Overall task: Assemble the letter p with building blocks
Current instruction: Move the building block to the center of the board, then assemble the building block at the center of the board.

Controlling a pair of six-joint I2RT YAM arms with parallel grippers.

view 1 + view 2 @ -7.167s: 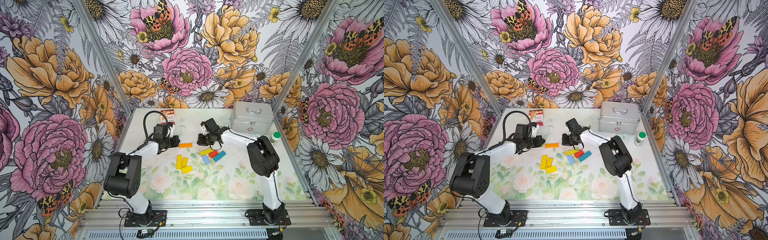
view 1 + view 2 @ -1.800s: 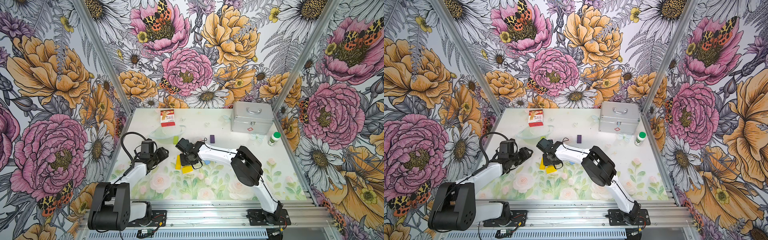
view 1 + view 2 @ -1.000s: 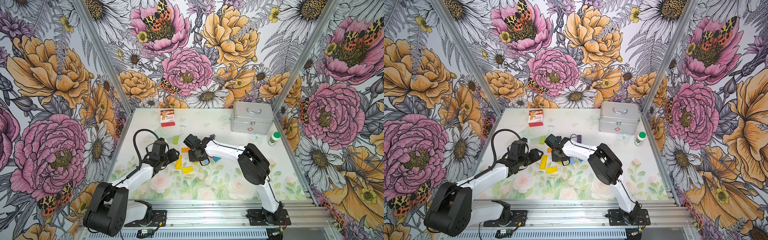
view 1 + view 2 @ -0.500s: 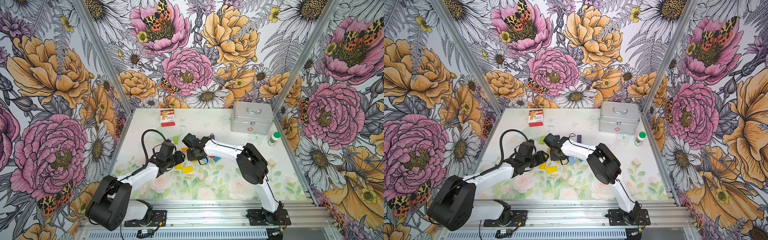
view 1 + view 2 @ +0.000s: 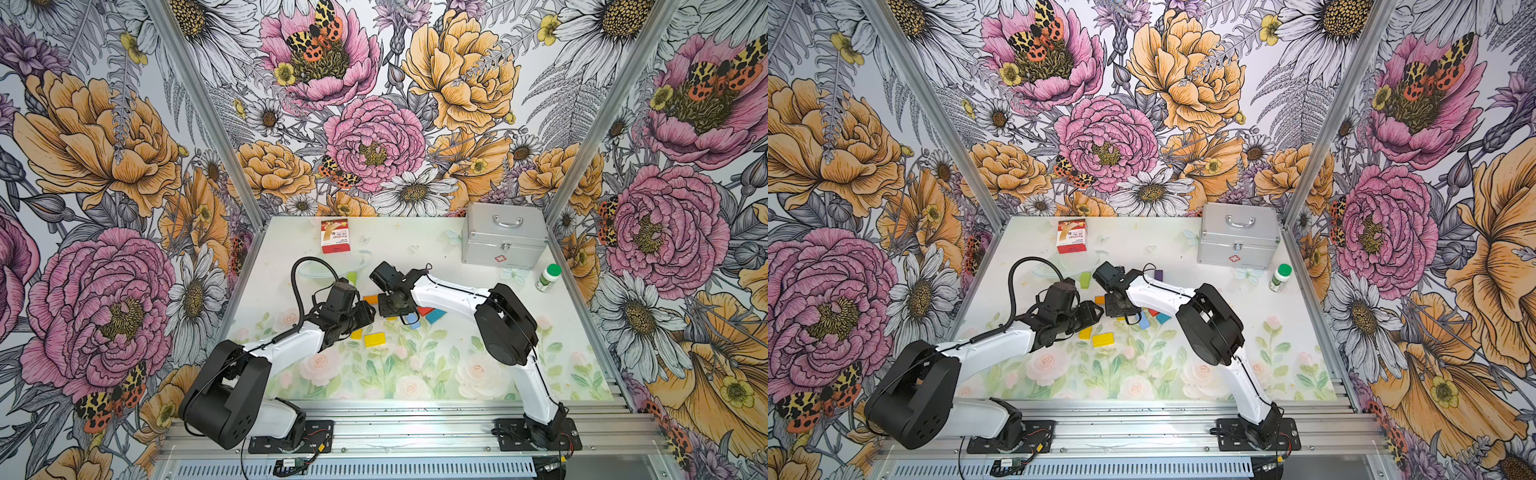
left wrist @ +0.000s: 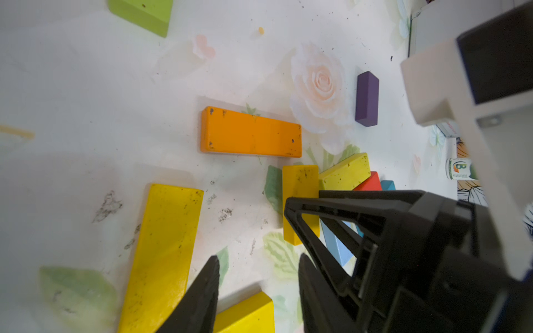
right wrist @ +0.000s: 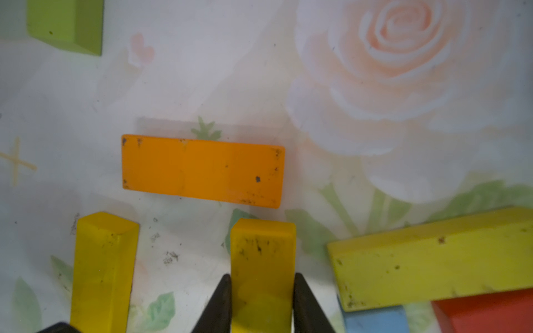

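Note:
In the right wrist view my right gripper [image 7: 262, 291] is shut on a short yellow block [image 7: 262, 253], one finger against each long side, just below the flat orange block [image 7: 202, 170]. A long yellow block [image 7: 103, 268] lies parallel beside it. My left gripper [image 6: 258, 262] is open right next to the right gripper [image 5: 395, 311]; another yellow block [image 6: 245, 314] lies between its fingers, untouched. A pale yellow block [image 7: 432, 253], red [image 5: 424, 311], teal [image 5: 435, 316] and light blue [image 5: 413, 321] blocks cluster beside them. Green [image 5: 352, 277] and purple [image 5: 1158, 274] blocks lie farther back.
A red-and-white card box [image 5: 335, 236] stands at the back left. A silver case [image 5: 503, 239] sits at the back right, with a small green-capped bottle [image 5: 548, 277] beside it. Both arms meet over the middle of the flowered table [image 5: 415, 374].
My left gripper has swung right and toward the middle, up beside the right gripper and the yellow blocks. The right gripper has moved left and toward the front and shut on the short yellow block.

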